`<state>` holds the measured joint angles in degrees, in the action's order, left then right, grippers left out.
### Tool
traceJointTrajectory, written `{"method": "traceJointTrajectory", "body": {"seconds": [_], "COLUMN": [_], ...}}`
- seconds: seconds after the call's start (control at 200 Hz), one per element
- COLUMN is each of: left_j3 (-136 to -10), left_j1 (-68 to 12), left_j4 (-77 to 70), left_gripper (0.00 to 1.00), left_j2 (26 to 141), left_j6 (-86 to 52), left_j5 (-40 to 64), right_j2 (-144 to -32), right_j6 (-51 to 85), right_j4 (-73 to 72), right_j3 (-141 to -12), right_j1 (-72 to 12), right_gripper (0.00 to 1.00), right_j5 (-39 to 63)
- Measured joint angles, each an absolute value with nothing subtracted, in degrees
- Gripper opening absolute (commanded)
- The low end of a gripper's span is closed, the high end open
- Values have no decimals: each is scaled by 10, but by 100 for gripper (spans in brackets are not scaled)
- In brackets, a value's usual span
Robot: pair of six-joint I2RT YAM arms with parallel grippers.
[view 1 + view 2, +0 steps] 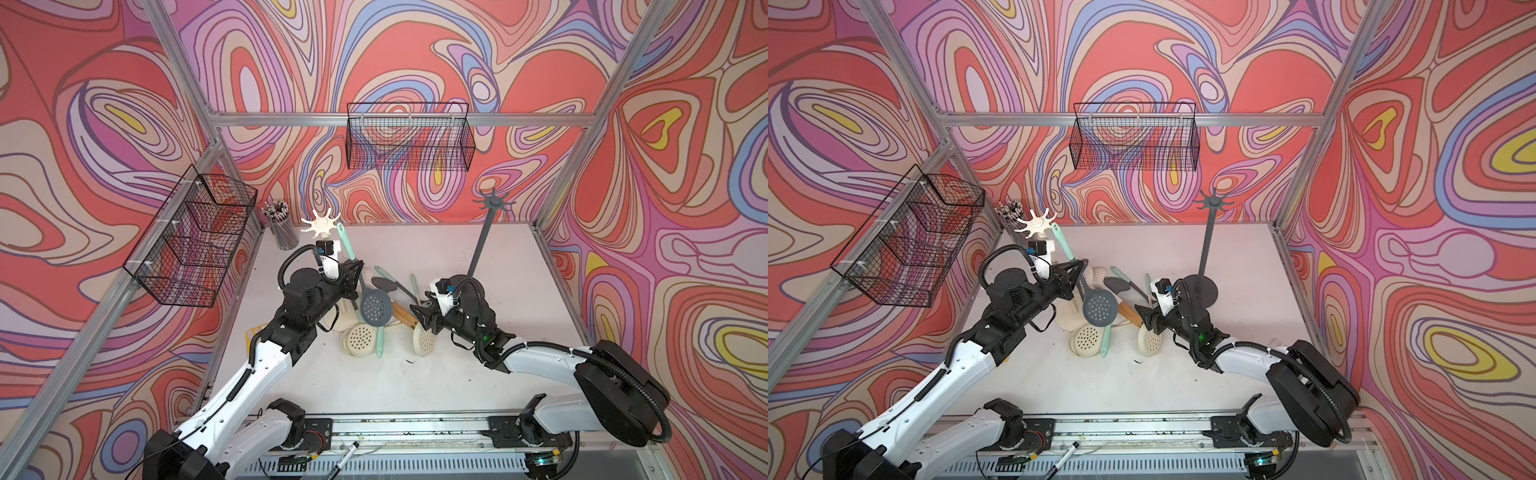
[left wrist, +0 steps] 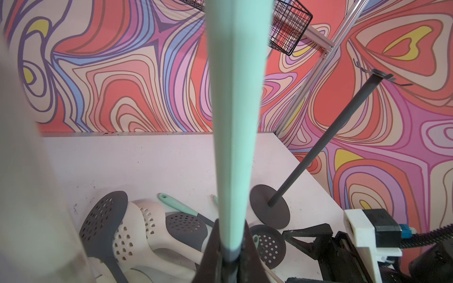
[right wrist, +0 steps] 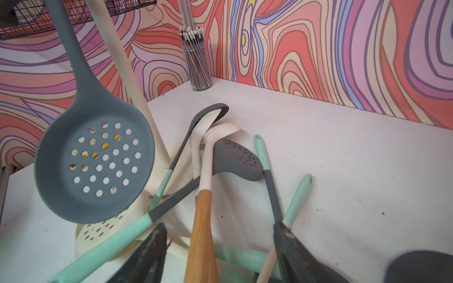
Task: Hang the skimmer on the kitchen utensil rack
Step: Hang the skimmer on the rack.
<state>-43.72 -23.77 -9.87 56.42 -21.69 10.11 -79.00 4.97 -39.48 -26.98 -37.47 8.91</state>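
Note:
My left gripper (image 1: 355,270) (image 2: 230,235) is shut on the skimmer where its mint handle (image 1: 344,243) (image 2: 232,122) meets the grey neck. The skimmer hangs nearly upright, its grey perforated head (image 1: 376,307) (image 1: 1099,307) (image 3: 95,161) above the pile. Its handle tip stands right beside the hooks of the cream utensil rack (image 1: 321,224) (image 1: 1036,224); whether they touch I cannot tell. A dark grey utensil rack (image 1: 492,203) (image 2: 326,144) stands at the back right. My right gripper (image 1: 419,318) (image 3: 219,226) is open low over the pile, a wooden handle (image 3: 202,232) lying between its jaws.
Several skimmers and slotted spoons (image 1: 361,338) lie piled mid-table, between the arms. A cup of pens (image 1: 284,232) stands in the back left corner. Wire baskets hang on the left wall (image 1: 195,241) and the back wall (image 1: 409,139).

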Motion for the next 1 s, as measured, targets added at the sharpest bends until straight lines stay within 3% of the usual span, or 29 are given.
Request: {"method": "traceJointTrajectory", "body": {"seconds": [0.16,0.321,0.596,1.002], "left_j3": [-437,-437,-436,-436], "left_j1": [-236,-236,-235,-235], "left_j4": [-99,-96,-68,-23], "left_gripper": [6,24,41,92], "left_j2": [567,567,565,554], "left_j6": [-216,-212,-206,-201], "left_j5": [101,100,85,70], "right_j2": [-790,-790,-790,-789], "right_j6": [50,50,50,58], "right_j4": [-394,-393,-388,-309], "right_j3": [-270,-270,-270,-306], "right_j1": [-375,-375,-375,-375], "right_gripper": [70,70,70,71], "right_j5": [89,89,91,66]}}
